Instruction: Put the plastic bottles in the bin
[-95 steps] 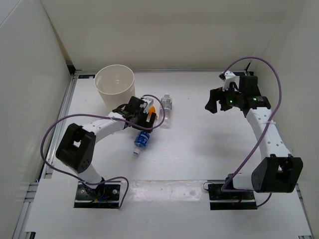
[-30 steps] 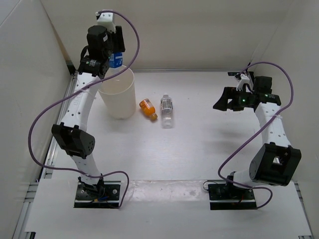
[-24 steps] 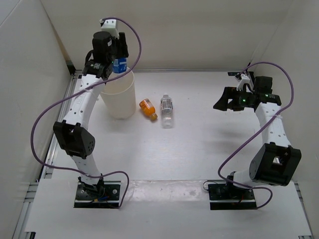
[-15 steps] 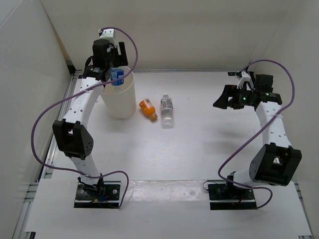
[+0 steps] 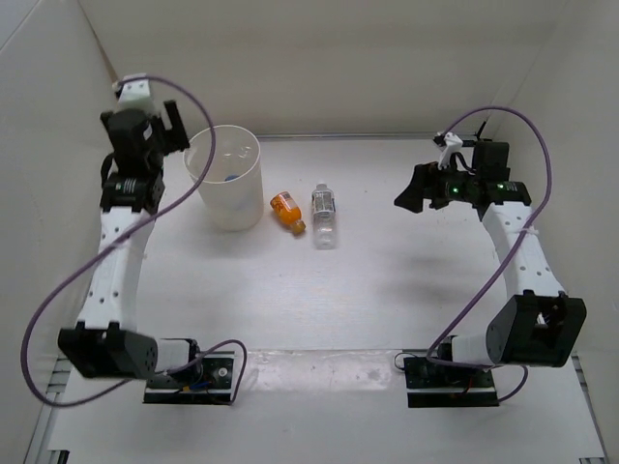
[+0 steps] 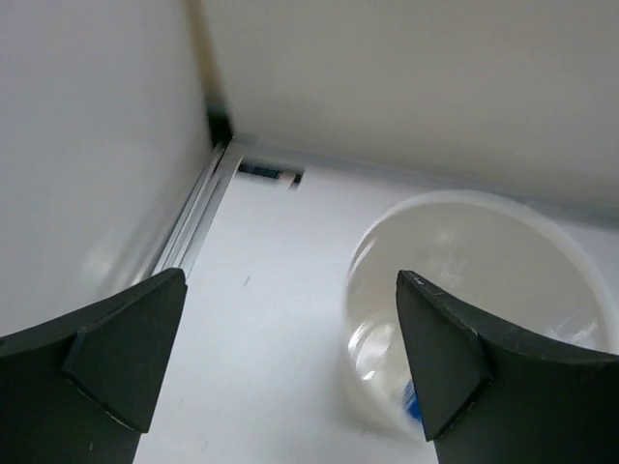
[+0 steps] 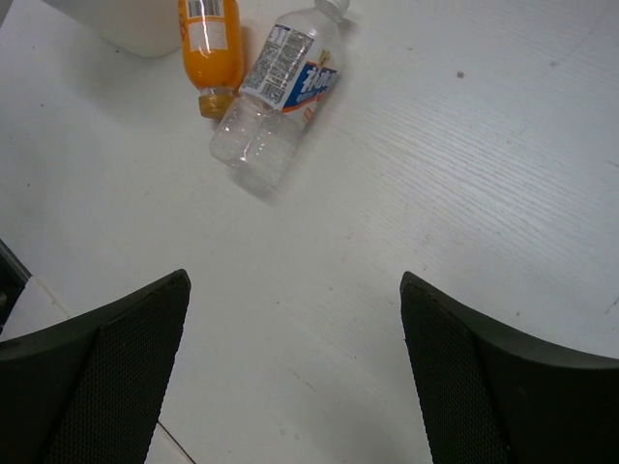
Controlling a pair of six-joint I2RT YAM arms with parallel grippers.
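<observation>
The cream-white bin (image 5: 225,179) stands at the back left; the clear bottle with the blue label lies inside it, seen as a blue patch (image 5: 229,177) and in the left wrist view (image 6: 414,401). The orange bottle (image 5: 287,211) and the clear bottle with the pale label (image 5: 325,216) lie side by side on the table right of the bin, and show in the right wrist view (image 7: 210,43) (image 7: 278,89). My left gripper (image 5: 174,130) is open and empty, raised left of the bin (image 6: 484,309). My right gripper (image 5: 411,193) is open and empty, high over the right side.
White walls close in the table on the left, back and right. A metal rail (image 6: 189,232) runs along the left wall. The purple cables loop off both arms.
My left gripper let the blue-label bottle drop into the bin and swung left, away from it. My right gripper shifted a little to the left.
</observation>
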